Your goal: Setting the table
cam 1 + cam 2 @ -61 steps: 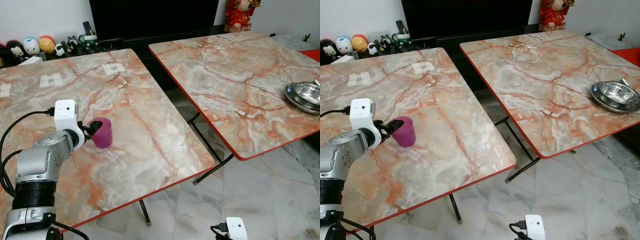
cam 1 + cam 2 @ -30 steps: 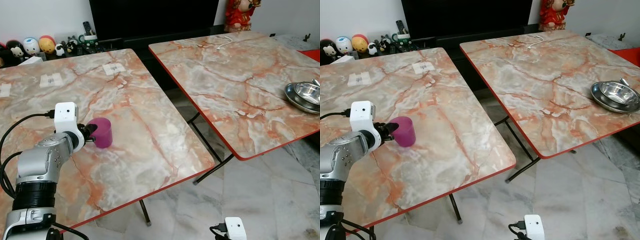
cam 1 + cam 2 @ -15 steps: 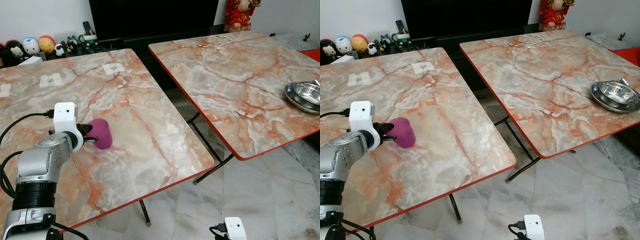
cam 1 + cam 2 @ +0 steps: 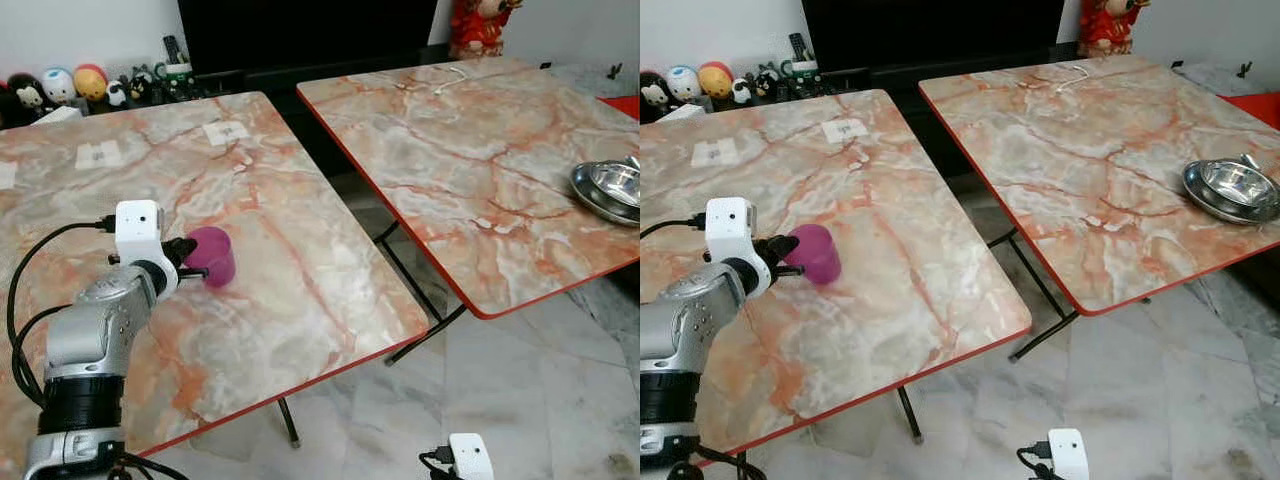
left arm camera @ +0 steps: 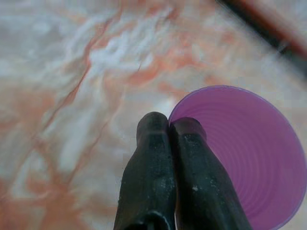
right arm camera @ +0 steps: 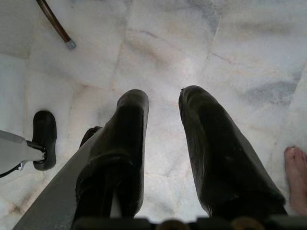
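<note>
Two marble-patterned folding tables with red edging, set side by side over a pale stone floor, a dark cabinet and a row of small figurines (image 4: 75, 82) behind. On the near table (image 4: 300, 260), a purple plastic cup (image 4: 213, 256), lying on its side toward the near-left part of the top, mouth turned toward the left gripper (image 4: 190, 262). On the far-right table (image 4: 480, 170), a stack of steel bowls (image 4: 612, 188) near the right edge, well apart from the cup.

Left gripper at the cup's left side, level with its rim. In the left wrist view, both black fingers (image 5: 151, 167) pressed together, tips pinching the cup's rim at its near edge, one finger seemingly inside the wall and one outside; closed on the cup (image 5: 249, 158) by its lip rather than round its body. Cup's open mouth facing the wrist camera, its axis running away from the gripper along the line of the fingers.

Right gripper (image 6: 163, 110) hanging low beside the robot over the floor, fingers parted, nothing between them; idle. A bare foot (image 6: 296, 177) at the edge of that view.

Judgement: cup lying directly ahead of the left gripper and far nearer to it than to the right, so left arm the one to carry it. Thin rim pinch likely to let the cup swing or slip if lifted fast.
</note>
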You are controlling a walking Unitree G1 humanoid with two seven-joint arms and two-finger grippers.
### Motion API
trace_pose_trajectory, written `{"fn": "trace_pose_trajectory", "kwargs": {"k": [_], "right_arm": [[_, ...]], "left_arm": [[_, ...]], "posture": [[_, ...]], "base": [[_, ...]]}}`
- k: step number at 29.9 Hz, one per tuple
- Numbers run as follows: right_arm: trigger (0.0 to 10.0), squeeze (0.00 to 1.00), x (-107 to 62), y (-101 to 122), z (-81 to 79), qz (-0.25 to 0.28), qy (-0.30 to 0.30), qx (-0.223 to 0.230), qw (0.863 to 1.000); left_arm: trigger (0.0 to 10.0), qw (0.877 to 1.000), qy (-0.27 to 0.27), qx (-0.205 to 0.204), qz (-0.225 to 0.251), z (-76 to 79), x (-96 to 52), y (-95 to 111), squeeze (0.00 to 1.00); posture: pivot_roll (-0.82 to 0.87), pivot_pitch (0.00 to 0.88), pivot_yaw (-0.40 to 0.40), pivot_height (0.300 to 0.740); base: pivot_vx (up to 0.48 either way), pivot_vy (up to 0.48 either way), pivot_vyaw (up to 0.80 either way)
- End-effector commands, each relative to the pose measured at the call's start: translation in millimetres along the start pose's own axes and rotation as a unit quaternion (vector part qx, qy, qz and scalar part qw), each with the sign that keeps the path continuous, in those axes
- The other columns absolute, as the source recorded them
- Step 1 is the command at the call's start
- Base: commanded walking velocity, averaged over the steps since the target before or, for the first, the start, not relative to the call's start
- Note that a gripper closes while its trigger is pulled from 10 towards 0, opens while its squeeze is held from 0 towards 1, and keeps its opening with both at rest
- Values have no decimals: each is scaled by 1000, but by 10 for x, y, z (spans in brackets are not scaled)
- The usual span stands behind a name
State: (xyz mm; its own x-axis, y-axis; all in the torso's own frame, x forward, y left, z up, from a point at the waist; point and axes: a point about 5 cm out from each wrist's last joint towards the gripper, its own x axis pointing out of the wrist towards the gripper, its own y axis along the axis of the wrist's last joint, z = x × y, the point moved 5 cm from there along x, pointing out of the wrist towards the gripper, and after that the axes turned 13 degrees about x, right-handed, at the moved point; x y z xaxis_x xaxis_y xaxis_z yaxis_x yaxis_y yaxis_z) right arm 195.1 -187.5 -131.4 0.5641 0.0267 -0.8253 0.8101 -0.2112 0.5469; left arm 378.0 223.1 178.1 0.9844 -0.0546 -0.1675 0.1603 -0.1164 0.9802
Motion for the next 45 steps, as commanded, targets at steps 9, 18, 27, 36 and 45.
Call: {"fn": "trace_pose_trajectory", "kwargs": {"k": [9, 18, 27, 36, 45], "right_arm": [[10000, 0, -16, -28, 74, -6, -7, -6, 1000], [10000, 0, -24, -24, 113, -6, -8, -8, 1000], [10000, 0, -27, -27, 123, -5, -10, -6, 1000], [10000, 0, -31, -28, 125, -3, -7, -24, 1000], [10000, 0, -32, -46, 120, -10, -3, -36, 999]], "left_arm": [[10000, 986, -39, 34, 160, 268, -392, 296, 0], [10000, 973, 3, 62, 223, 251, -606, 291, 0], [10000, 969, 32, 61, 237, 233, -610, 260, 0], [10000, 975, 28, 50, 213, 293, -566, 93, 0], [10000, 975, 39, 48, 215, 269, -569, 61, 0]], "posture": [[157, 37, -77, 740], [161, 34, -97, 740], [146, 26, -101, 740], [136, 14, -97, 740], [139, 1, -99, 740]], "base": [[0, 0, 0], [0, 0, 0], [0, 0, 0], [0, 0, 116], [0, 0, 757]]}}
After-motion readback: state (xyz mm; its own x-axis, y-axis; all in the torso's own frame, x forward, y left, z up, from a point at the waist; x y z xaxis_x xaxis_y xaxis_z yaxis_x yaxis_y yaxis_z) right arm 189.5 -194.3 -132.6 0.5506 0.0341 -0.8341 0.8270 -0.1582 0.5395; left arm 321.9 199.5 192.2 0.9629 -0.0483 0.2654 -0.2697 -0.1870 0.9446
